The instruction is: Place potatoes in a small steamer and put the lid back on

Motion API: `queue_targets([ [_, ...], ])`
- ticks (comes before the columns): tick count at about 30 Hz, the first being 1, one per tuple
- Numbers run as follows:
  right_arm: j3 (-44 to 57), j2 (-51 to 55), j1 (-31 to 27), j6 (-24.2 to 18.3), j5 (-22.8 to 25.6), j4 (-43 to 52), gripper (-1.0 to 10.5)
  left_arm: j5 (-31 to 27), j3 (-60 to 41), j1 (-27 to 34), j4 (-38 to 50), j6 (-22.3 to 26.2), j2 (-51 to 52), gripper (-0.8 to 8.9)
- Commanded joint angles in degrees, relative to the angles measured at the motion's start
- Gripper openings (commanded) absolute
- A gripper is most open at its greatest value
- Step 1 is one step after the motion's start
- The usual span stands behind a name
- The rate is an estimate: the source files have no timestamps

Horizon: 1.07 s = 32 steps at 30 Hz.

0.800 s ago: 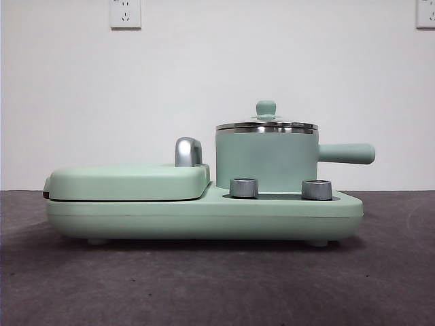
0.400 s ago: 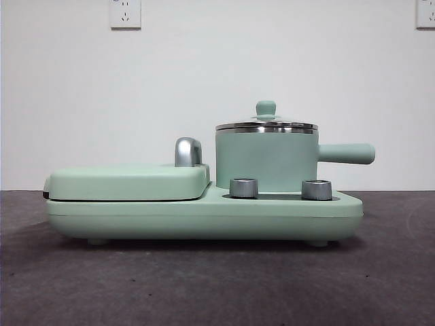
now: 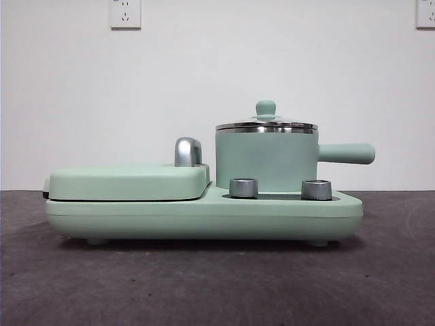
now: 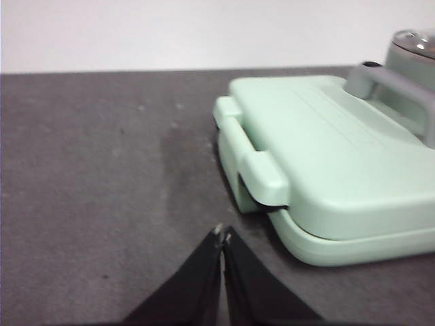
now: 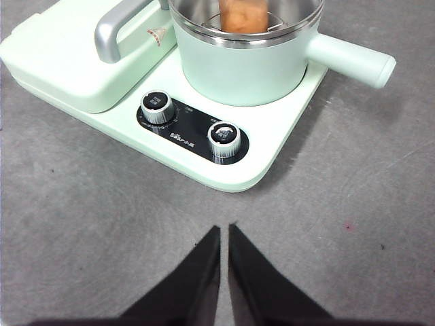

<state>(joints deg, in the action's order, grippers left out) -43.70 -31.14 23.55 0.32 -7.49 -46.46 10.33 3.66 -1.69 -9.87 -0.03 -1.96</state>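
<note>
The small steamer (image 3: 266,159) stands at the right of the mint-green appliance, its straight handle (image 3: 346,153) pointing right. The glass lid's steel rim (image 3: 266,127) rests on the pot, with the knob (image 3: 266,109) on top. In the right wrist view the orange-brown potato (image 5: 243,17) shows inside the steamer (image 5: 248,61). My right gripper (image 5: 224,231) is shut and holds nothing, above the table in front of the control knobs. My left gripper (image 4: 222,233) is also shut and holds nothing, low over the table beside the appliance's griddle end. Neither arm shows in the front view.
A flat mint-green griddle cover (image 3: 129,182) with a chrome handle (image 3: 188,151) fills the appliance's left half. Two steel knobs (image 3: 244,187) (image 3: 317,189) sit on the base (image 3: 204,214) before the pot. Dark grey table surrounds it; a white wall stands behind.
</note>
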Motion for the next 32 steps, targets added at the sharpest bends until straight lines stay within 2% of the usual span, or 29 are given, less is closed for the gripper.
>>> queue_targets([
  [1, -0.35, -0.09, 0.26, 0.72, 0.0, 0.63, 0.2, -0.26, -2.8, 1.53, 4.04, -1.4, 1.79, 0.06],
  [23, -0.35, -0.09, 0.26, 0.74, 0.0, 0.85, 0.2, -0.33, -2.93, 2.91, 3.69, -2.1, 1.77, 0.06],
  [24, -0.35, -0.07, 0.24, -0.33, 0.04, 0.92, 0.2, -0.31, -2.93, 2.91, 3.72, -2.1, 1.77, 0.06],
  [25, -0.35, 0.0, -0.09, -3.48, 1.29, 0.98, 0.2, -0.33, -2.93, 2.91, 3.72, -2.1, 1.77, 0.06],
  [26, -0.22, 0.44, -0.42, -4.24, 1.73, 1.03, 0.2, -0.33, -2.93, 2.91, 3.69, -2.1, 1.77, 0.06],
  [29, 3.41, 3.41, -3.48, -4.11, 1.55, 5.99, 0.2, -0.31, -2.93, 2.91, 3.72, -2.12, 1.77, 0.06],
  [32, 12.15, 8.9, -8.28, -3.78, 1.53, 15.65, 0.2, -0.33, -2.93, 2.91, 3.69, -2.1, 1.77, 0.06],
])
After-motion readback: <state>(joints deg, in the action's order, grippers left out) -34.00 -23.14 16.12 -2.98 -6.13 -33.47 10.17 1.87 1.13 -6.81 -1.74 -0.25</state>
